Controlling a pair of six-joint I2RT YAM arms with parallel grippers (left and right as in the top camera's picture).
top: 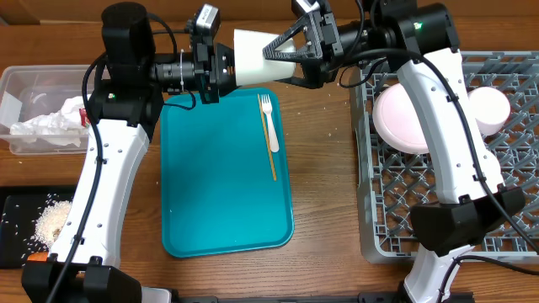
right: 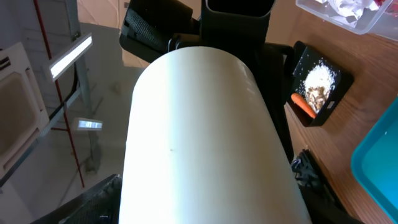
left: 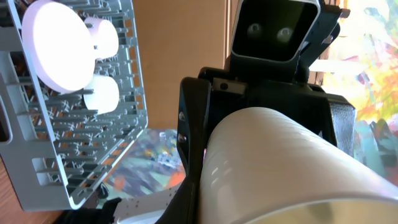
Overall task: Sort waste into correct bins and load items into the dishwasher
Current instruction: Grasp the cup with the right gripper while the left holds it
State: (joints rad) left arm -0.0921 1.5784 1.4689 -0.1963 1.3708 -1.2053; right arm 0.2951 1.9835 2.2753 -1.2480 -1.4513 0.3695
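Your white cup hangs on its side above the teal tray's far edge, bridged between both arms. This looks like a handover. Your left tool pinches one end. The right tool straddles the other, jaws wide; whether it grips, I cannot tell. Both wrists lie level, facing each other.

The tabletop is viewed straight down from high above in the overhead view, with the dish rack at right. Both wrist views are taken from very near the white cup, which is shared by all three. The rack is seen again, tipped sideways, at upper left of the left wrist view, and the black tray at upper right of the right wrist view.
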